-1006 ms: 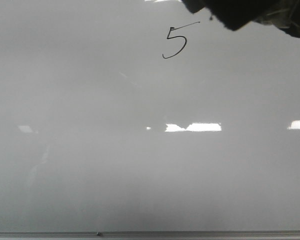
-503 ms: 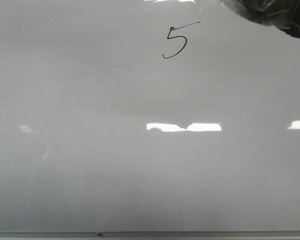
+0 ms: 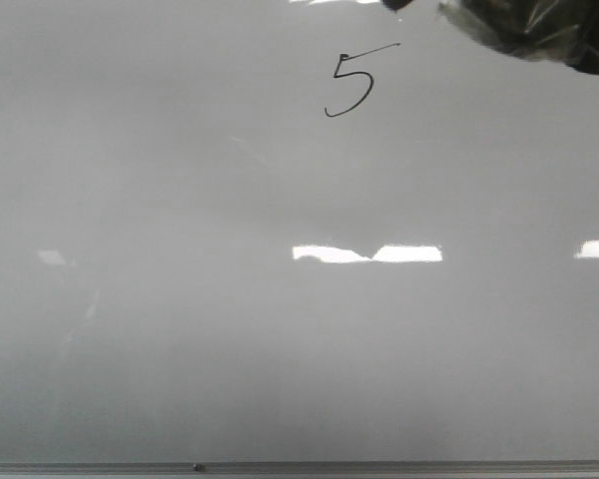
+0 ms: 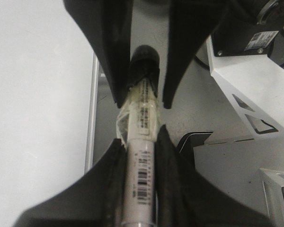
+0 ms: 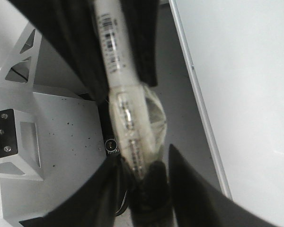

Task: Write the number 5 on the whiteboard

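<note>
Presently the number 5 [image 3: 351, 84] sits high on the glossy, rigid whiteboard [image 3: 280, 339]. As the right gripper opens to let go, the left gripper [image 4: 139, 118] clamps a light, slippery marker mid-barrel.

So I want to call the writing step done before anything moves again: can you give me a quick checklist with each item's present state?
1. The number 5 is drawn on the whiteboard: ok, one thin black digit with a long slanted top stroke.
2. Digit unsmudged: ok, front view shows clean lines.
3. Left pincer grips its marker: ok, pen between the fingers.
4. Right pincer clear of the same marker: not yet, opening to let go, taped pen between the fingers.
5. Arm clear of the digit: ok, only a dark shape at the top right corner, apart from it.
6. Whether the pen tip is capped: cannot tell.
</note>
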You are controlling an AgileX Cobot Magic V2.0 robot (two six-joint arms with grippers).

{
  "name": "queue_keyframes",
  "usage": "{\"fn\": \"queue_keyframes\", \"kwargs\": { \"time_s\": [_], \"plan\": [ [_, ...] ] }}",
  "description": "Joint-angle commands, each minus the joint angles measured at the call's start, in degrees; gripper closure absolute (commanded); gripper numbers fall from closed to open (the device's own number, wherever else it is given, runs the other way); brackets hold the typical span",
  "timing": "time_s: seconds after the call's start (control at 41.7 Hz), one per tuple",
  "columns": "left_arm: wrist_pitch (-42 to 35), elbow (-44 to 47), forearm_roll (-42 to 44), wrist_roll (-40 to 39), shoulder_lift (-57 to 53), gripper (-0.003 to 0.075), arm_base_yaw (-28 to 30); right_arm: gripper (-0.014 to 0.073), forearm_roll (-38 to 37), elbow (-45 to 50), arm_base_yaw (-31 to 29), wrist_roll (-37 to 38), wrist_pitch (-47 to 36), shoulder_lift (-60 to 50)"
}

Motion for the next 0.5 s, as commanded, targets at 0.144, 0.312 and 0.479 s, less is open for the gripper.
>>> {"fn": "queue_keyframes", "kwargs": {
  "time_s": [0.144,0.312,0.479],
  "plan": [
    [-2.1,-1.9,7.7,-8.2,-1.8,0.0680,0.0,0.0085,-1.9,-1.2,-0.1,5.6,-3.6,-1.1],
    [-2.1,-1.9,23.1,-21.7,-1.8,0.0680,0.0,0.0085,-13.4,-1.2,-0.1,18.0,-7.1,-1.1],
    [-1.5,-1.1,41.5,-40.4,-3.3,0.0680,1.4,0.0085,-20.1,-1.2,-0.1,25.1,-7.2,-1.1]
  ]
}}
